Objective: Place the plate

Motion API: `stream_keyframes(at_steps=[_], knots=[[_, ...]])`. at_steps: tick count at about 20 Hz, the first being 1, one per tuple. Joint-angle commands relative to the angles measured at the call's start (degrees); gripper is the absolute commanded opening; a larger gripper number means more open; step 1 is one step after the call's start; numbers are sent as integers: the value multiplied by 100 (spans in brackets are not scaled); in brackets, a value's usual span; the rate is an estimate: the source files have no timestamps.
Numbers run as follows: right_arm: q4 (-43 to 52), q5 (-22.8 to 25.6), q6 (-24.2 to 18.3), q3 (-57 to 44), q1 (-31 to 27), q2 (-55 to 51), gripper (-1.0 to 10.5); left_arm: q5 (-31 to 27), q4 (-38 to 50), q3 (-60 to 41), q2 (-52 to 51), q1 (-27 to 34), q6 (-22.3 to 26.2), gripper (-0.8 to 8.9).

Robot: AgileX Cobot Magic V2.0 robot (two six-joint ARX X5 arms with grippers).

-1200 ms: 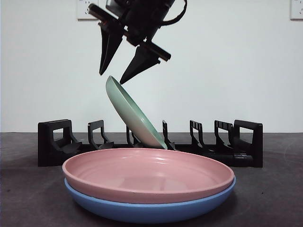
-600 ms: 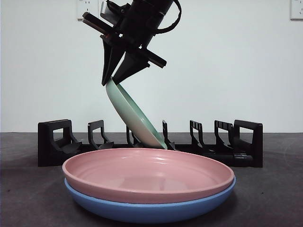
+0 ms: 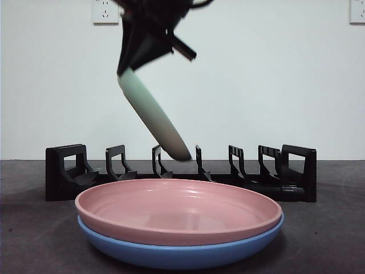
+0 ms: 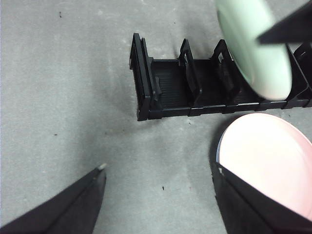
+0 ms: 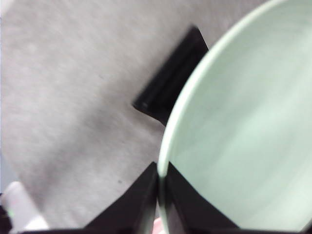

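Note:
A pale green plate [image 3: 151, 117] hangs tilted over the black dish rack [image 3: 68, 171]. Its lower edge is down near the tops of the rack's middle dividers. My right gripper [image 3: 128, 67] is shut on the plate's upper rim. The right wrist view shows its jaws [image 5: 161, 170] pinching the green plate's [image 5: 243, 136] edge. My left gripper [image 4: 160, 168] is open and holds nothing. It hovers over bare table beside one end of the rack [image 4: 170, 92], with the green plate [image 4: 253, 48] visible beyond.
A pink plate [image 3: 177, 211] lies stacked on a blue plate [image 3: 182, 256] on the table in front of the rack. The pink plate [image 4: 273, 156] sits well below my left gripper's jaw. The rack's other slots hold nothing.
My right gripper came down from above the green plate, shut on its upper rim and raised it. The plate's lower edge has risen out of the rack slot.

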Motion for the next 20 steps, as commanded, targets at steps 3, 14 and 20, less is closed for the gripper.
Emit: stream_keyframes(at_steps=[3,14,20], knots=[[-494,-15,-422,986,101,11,14,-2,98,127,20,-7,-2,344],[-1088,319,-1495,1495,525,-479,14,-2,308,127,22,-7,-11,344],[-833,459,-1550,1488,721,-966,14,-2,345,127,28,-7,-9,344]])
